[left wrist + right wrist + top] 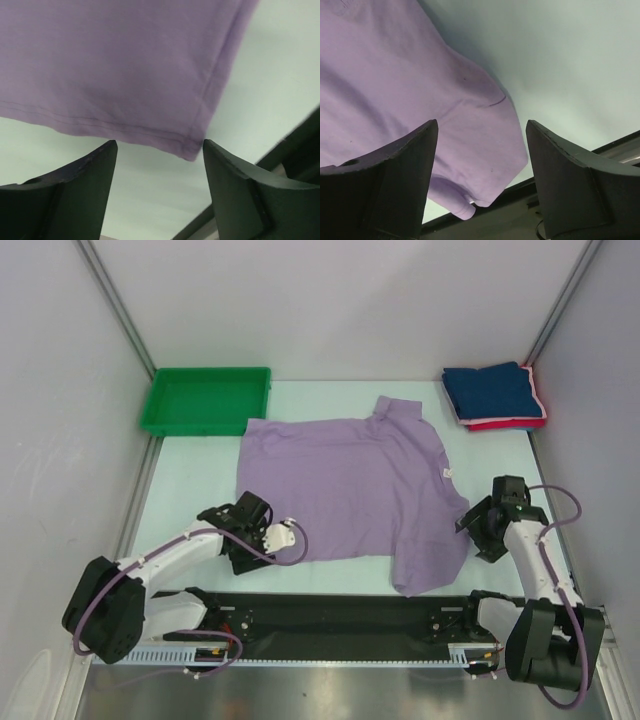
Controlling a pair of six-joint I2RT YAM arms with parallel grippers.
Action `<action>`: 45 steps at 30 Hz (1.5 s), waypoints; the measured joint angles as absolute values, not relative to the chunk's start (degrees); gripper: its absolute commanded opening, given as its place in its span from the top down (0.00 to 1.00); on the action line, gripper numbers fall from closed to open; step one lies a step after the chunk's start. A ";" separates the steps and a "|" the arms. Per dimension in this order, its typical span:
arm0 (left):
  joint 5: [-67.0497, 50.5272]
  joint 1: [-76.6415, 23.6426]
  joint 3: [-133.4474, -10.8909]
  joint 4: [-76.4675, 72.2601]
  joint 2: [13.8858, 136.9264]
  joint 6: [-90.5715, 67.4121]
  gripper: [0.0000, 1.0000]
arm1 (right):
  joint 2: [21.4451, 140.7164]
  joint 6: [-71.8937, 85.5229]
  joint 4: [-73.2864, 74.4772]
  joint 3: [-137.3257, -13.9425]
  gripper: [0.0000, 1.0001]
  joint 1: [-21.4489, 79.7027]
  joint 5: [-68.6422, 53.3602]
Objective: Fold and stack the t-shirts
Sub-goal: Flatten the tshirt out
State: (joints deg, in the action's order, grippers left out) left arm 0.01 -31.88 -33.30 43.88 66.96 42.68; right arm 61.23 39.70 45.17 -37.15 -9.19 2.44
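Observation:
The lavender t-shirt point(350, 485) lies spread flat in the middle of the table, its hem to the left and its collar to the right. The navy t-shirt point(492, 390) sits folded on top of the pink-red t-shirt point(505, 424) at the back right. My left gripper point(243, 532) is open and empty, just short of the shirt's near hem corner point(192, 149). My right gripper point(472, 525) is open and empty above the near sleeve point(470, 150), which reaches the table's front edge.
A green plastic tray point(206, 400) stands at the back left, touching the lavender t-shirt. White walls close in the table on the left, right and back. The black base rail point(340, 615) of the arms runs along the near edge.

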 measured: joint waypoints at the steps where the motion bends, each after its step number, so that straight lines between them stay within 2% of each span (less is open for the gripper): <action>1: 0.71 -31.86 -32.99 42.63 67.00 42.65 0.30 | 60.12 40.23 45.36 -36.64 0.25 -9.19 2.44; 7: 1.67 -31.27 -31.24 39.03 66.76 42.24 0.66 | 58.41 43.31 45.08 -33.19 0.29 -9.06 1.45; 8: 1.78 -30.98 -30.87 38.33 66.61 42.22 0.71 | 58.59 43.79 44.62 -32.23 0.33 -8.95 1.08; 10: 1.74 -30.33 -30.46 37.71 66.17 42.28 0.91 | 58.96 44.58 43.31 -29.85 0.40 -8.73 0.27; 11: 1.85 -29.91 -30.11 37.19 65.87 42.26 0.99 | 59.22 45.04 42.59 -28.34 0.49 -8.49 -0.30; 13: 1.89 -29.08 -29.89 36.86 65.08 42.50 1.00 | 59.05 46.00 41.85 -27.49 0.61 -7.81 -1.45; 14: 1.93 -28.69 -29.89 36.69 64.71 42.52 1.00 | 58.96 46.48 41.06 -27.16 0.74 -7.35 -1.85; 16: 1.93 -27.64 -29.91 36.36 63.94 42.50 1.00 | 58.89 47.22 39.11 -26.39 0.88 -5.96 -2.68; 17: 2.00 -27.11 -29.93 36.32 63.66 42.48 1.00 | 58.87 47.55 38.50 -26.13 1.00 -5.58 -2.87; 24: 2.33 -19.16 -34.85 38.85 61.23 42.52 1.00 | 56.75 46.68 42.26 -28.73 1.00 -5.26 -2.24; 32: 1.83 -16.23 -41.15 45.80 51.55 42.46 0.99 | 44.95 45.32 53.47 -44.84 1.00 -5.78 -2.68; 35: 2.37 -14.13 -42.28 47.64 50.00 42.57 1.00 | 44.27 44.66 56.40 -49.67 1.00 -6.57 -3.60; 38: 3.31 -11.97 -46.74 47.40 52.99 43.05 0.99 | 50.30 43.18 56.12 -56.75 1.00 -7.01 -5.26; 40: 3.90 -11.33 -53.45 47.57 58.54 43.13 0.99 | 58.54 41.76 54.28 -64.64 1.00 -7.40 -7.01; 45: 5.43 -10.72 -82.70 42.15 79.15 41.47 1.00 | 81.67 40.49 44.73 -90.74 1.00 -9.13 -10.61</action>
